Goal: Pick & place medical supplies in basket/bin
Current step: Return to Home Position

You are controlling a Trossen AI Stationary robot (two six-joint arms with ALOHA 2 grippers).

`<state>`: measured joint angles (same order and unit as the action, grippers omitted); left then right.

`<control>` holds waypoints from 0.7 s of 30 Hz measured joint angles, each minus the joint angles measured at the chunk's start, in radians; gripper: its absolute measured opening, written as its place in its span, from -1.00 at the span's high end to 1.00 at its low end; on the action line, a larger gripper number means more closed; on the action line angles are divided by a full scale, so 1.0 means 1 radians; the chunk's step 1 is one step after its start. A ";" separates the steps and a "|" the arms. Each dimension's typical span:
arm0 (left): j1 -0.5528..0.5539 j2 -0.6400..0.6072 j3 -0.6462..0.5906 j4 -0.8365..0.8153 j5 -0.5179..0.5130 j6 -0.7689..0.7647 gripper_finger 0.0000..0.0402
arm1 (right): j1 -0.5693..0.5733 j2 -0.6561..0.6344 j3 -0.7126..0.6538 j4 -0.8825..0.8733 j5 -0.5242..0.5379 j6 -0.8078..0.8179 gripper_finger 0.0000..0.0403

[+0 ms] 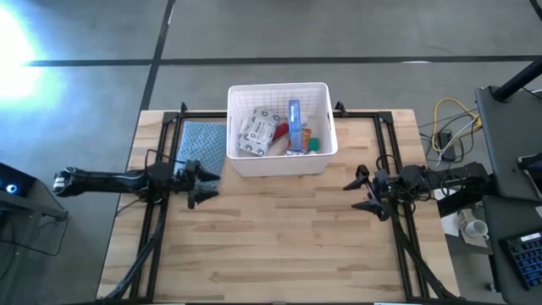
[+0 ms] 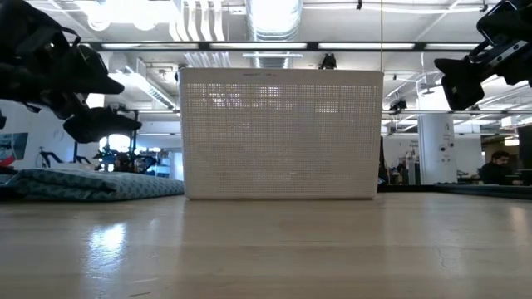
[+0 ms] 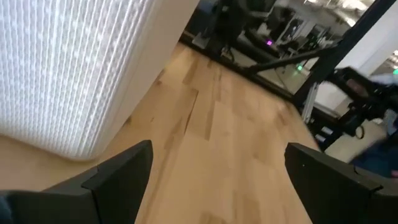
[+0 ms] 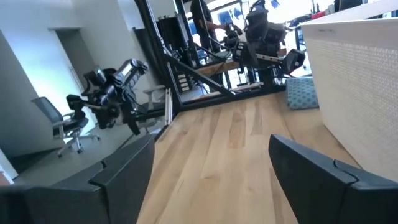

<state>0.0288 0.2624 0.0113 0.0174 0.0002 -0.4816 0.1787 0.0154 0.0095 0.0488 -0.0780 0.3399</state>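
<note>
At table height, the wall of the basket [image 2: 281,133] hides the supplies [image 1: 254,131] inside it. From above, most are too small to identify.

From my remote station, the pale wooden counter [image 1: 279,237] carries two things: the white slotted basket [image 1: 279,163] standing at its far edge, and a blue textured cloth [image 1: 203,142] lying flat just beside it, toward the left arm.

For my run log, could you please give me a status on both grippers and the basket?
Left gripper open, empty, by blue cloth. Right gripper open, empty. Supplies in basket. Nothing in the way.
</note>
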 joint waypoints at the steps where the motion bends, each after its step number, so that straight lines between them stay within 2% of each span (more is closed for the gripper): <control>1: 0.000 0.010 0.000 0.000 0.000 0.000 -0.71 | 0.000 0.000 0.000 0.000 0.000 0.000 -0.50; 21: 0.000 0.190 0.000 0.000 0.000 0.000 -0.71 | 0.000 0.000 0.000 0.000 0.001 0.000 -0.51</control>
<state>0.0288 0.4522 0.0109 0.0177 -0.0001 -0.4816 0.1787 0.0154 0.0095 0.0490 -0.0769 0.3397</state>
